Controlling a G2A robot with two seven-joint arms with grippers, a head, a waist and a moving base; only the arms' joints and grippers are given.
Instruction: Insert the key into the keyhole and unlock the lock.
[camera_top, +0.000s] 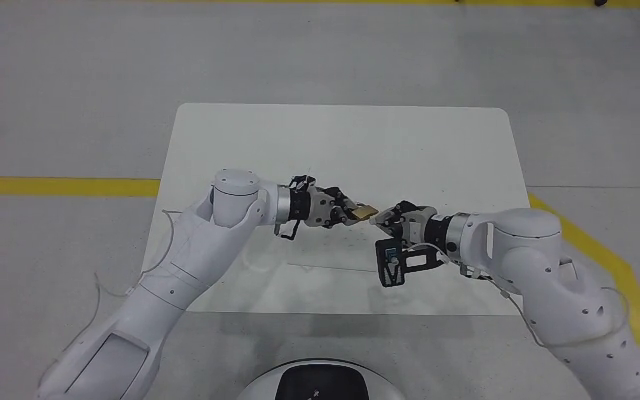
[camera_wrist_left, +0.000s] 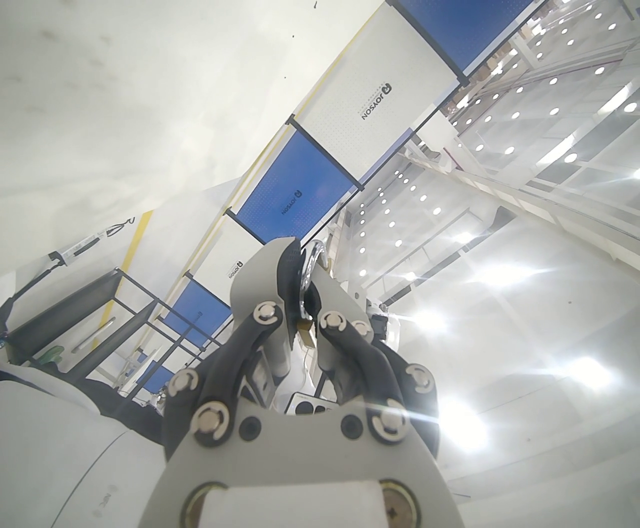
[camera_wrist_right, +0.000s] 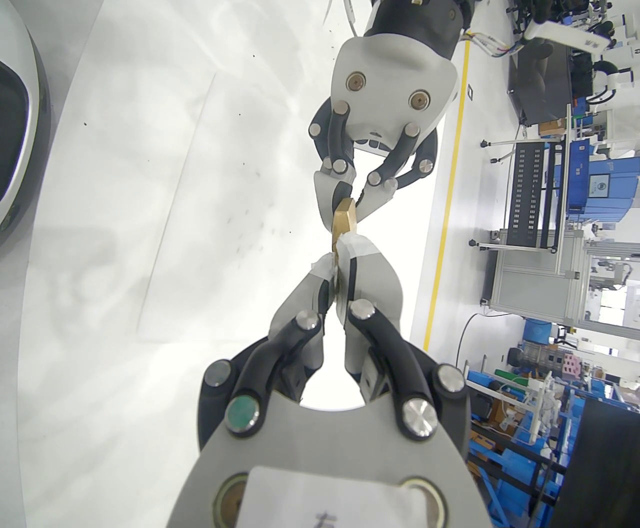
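A brass padlock (camera_top: 361, 211) hangs in the air above the middle of the white table (camera_top: 440, 140). My left gripper (camera_top: 346, 213) is shut on it. In the left wrist view the silver shackle (camera_wrist_left: 316, 254) sticks out between the fingers (camera_wrist_left: 287, 260), and a bit of the brass body (camera_wrist_left: 305, 335) shows lower down. My right gripper (camera_wrist_right: 340, 261), its fingertips (camera_wrist_right: 361, 248) wrapped in white tape, is shut on the key (camera_wrist_right: 338, 283), a thin metal piece mostly hidden between them. Its tips touch the end of the padlock (camera_wrist_right: 344, 219), which the left gripper (camera_wrist_right: 353, 196) holds from the other side.
Both arms meet over the table's middle, well above its surface (camera_wrist_right: 150, 200). A yellow floor line (camera_top: 70, 186) runs past both sides of the table. Racks and blue equipment (camera_wrist_right: 575, 175) stand beyond the table's edge.
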